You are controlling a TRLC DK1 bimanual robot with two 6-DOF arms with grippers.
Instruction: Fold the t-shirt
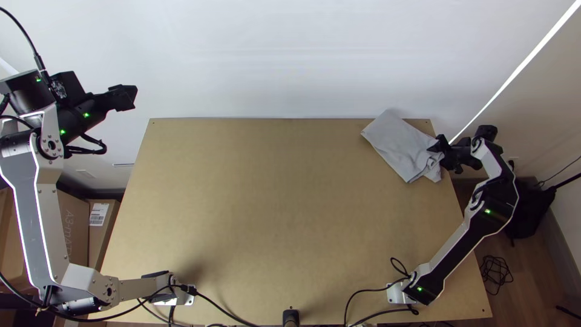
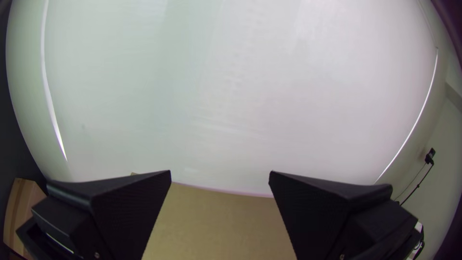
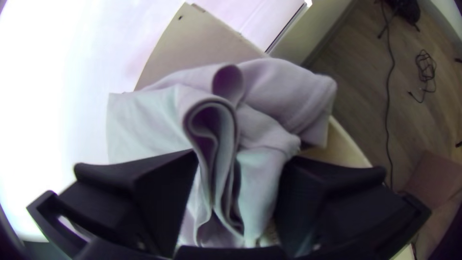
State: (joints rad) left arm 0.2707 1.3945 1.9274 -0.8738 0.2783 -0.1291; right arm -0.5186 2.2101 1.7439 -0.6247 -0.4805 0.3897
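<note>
The shirt [image 1: 396,142] lies at the far right corner of the table [image 1: 290,218], a soft grey bundle, folded over in layers, one corner poking past the far edge and the right end rumpled. It should be light and limp, nothing to break, but it won't hold a shape: lift it by one end and the rest will sag and the layers may slide over each other. The right gripper [image 3: 241,156] is at that rumpled end, its fingers apart with a stack of looped folds standing between them, not visibly squeezed. Closing there ought to give a good thick bite, though the inner layers could slip out if the tips catch only the outer ones. To spread it before folding, a single layer at a free corner would be the better hold. The left gripper [image 2: 220,174] is well off at the far left, fingers apart and nothing between them. As for containers, a big box [image 1: 72,227] and a slimmer box [image 1: 100,236] of brown cardboard stand to the left beyond the table; I can't tell what, if anything, is in them.
</note>
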